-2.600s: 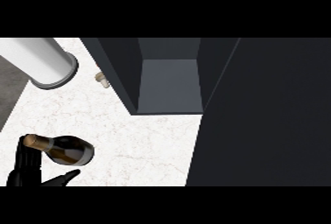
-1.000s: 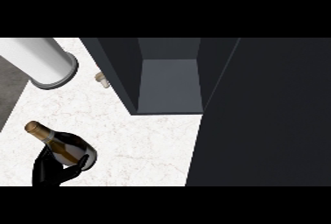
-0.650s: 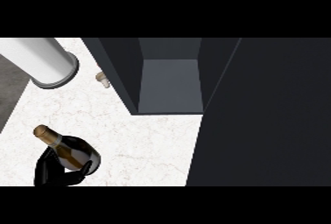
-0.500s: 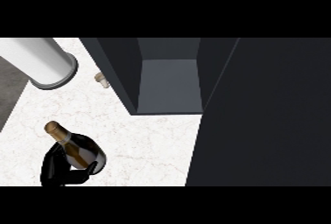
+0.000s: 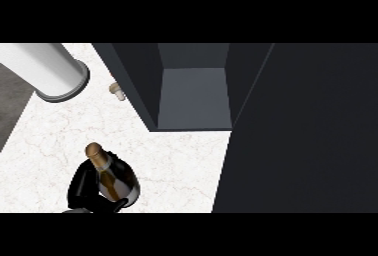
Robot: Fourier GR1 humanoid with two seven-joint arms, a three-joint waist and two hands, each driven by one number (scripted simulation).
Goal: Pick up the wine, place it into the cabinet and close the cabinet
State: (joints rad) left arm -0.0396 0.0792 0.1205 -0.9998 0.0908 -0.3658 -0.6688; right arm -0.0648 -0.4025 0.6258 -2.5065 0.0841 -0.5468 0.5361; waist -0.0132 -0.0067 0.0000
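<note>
1. Wine bottle [image 5: 109, 176] is held tilted above the near left of the white counter [image 5: 184, 155], gold-foil neck pointing to the far side, dark body toward me.
2. My left hand [image 5: 83, 187] is curled round the bottle's body, black fingers wrapping both sides; part of the hand is cut off by the view's lower edge.
3. My right hand doesn't show anywhere.
4. Beyond the bottle, bare marble-look counter runs up to the cabinet [image 5: 196, 95], which stands open; grey floor inside, dark walls either side.
5. Cabinet door [image 5: 303, 130] is the big dark panel filling the right side, swung open toward me.
6. Far left: a white cylinder [image 5: 48, 70] standing at the counter's edge.
7. Small tan object [image 5: 117, 90] just beside the cabinet's left wall; can't tell what it is.
</note>
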